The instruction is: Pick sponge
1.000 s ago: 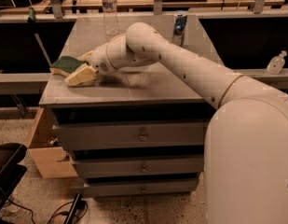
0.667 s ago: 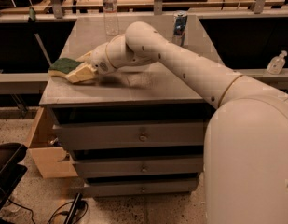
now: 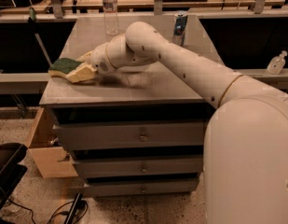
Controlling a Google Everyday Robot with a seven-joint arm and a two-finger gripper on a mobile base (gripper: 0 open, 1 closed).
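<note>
Bench [image 3: 148,85]: a grey top over a stack of drawers [image 3: 141,136], all of them closed as far as the view shows.

Sponge [image 3: 62,64]: it lies flat on the bench at the left edge, nearer the front-left corner than the back-left one. The dark green side faces up, with the yellow foam showing below along its near side. Its left end reaches the bench's left edge.

Gripper [image 3: 77,67]: low over the bench at the sponge's right end, with its pale-yellow parts right against the sponge on the near and far sides. It points toward the left edge.

Gripper state: it is pinching the sponge.

Arm [image 3: 181,59]: white, and it stretches from the robot's body [image 3: 250,162] at the front-right corner, across the middle of the bench, to the left edge. Its elbow is raised toward the back edge.

Bottle [image 3: 110,8]: clear and upright, near the back edge toward the back-left corner, well apart from the sponge.

Can [image 3: 180,26]: upright near the back edge, right of the middle and just behind the arm.

Pump bottle [image 3: 276,63]: small and clear, standing on a ledge beyond the bench's right edge.

Box [image 3: 45,153]: an open brown box on the floor below the front-left corner.

Cables [image 3: 64,211]: dark cables lying on the speckled floor in front of the bench.
</note>
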